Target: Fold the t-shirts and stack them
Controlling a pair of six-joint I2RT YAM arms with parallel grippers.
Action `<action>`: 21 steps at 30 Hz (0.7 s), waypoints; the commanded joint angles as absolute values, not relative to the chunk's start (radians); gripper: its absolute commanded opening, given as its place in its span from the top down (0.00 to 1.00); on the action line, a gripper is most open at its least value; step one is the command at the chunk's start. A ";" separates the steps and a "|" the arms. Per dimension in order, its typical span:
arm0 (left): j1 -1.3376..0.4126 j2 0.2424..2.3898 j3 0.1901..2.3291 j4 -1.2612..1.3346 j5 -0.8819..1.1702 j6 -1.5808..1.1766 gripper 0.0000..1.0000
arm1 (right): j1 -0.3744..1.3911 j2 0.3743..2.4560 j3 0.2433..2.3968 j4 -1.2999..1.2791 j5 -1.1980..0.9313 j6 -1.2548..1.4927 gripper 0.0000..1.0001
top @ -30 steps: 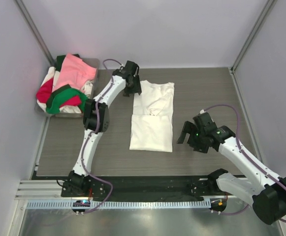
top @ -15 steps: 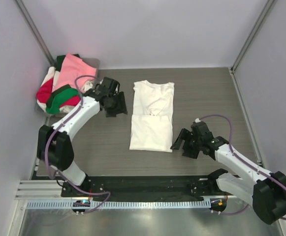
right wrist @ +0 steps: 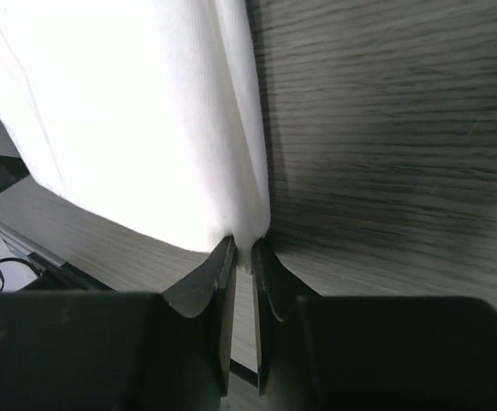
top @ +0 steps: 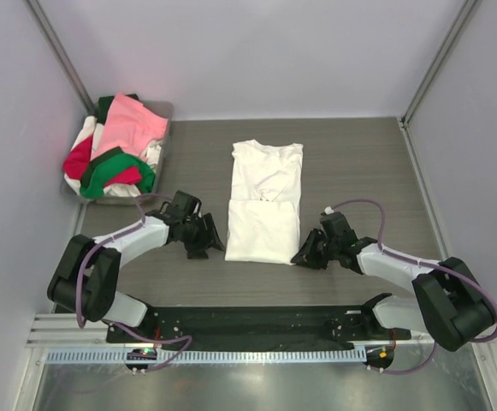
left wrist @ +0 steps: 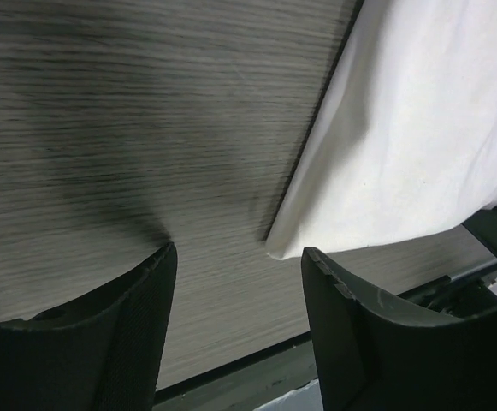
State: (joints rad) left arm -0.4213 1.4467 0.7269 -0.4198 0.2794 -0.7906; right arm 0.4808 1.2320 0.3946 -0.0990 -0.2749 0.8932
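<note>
A white t-shirt [top: 264, 199] lies in the middle of the table, its lower half folded up on itself. My right gripper [top: 300, 257] is at its near right corner, and in the right wrist view the right gripper [right wrist: 242, 255] is shut on that corner of the white t-shirt [right wrist: 145, 120]. My left gripper [top: 215, 246] is low beside the near left corner. From the left wrist camera the left gripper [left wrist: 239, 261] stands open, and the corner of the white t-shirt [left wrist: 411, 137] lies just ahead of its fingers. More t-shirts [top: 115, 154], pink, red, green and white, are heaped at the back left.
The heap of shirts rests in a shallow grey tray [top: 164, 110] at the back left corner. Grey walls close in the table on three sides. A black rail [top: 257, 321] runs along the near edge by the arm bases.
The left arm swung from the shirt's far left down to its near left corner. The right gripper moved in to the near right corner and shut on the cloth.
</note>
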 commanded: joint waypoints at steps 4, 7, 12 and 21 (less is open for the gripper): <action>-0.462 1.417 0.644 -0.186 0.373 -0.870 0.38 | 0.489 1.266 0.351 -0.063 -0.224 0.874 0.85; -0.486 1.428 0.618 -0.144 0.356 -0.887 0.41 | 0.488 1.275 0.336 -0.052 -0.224 0.873 0.86; -0.502 1.439 0.586 -0.114 0.342 -0.899 0.45 | 0.489 1.285 0.324 -0.043 -0.232 0.871 0.88; -0.525 1.470 0.522 -0.061 0.334 -0.908 0.60 | 0.488 1.273 0.313 -0.041 -0.235 0.865 0.91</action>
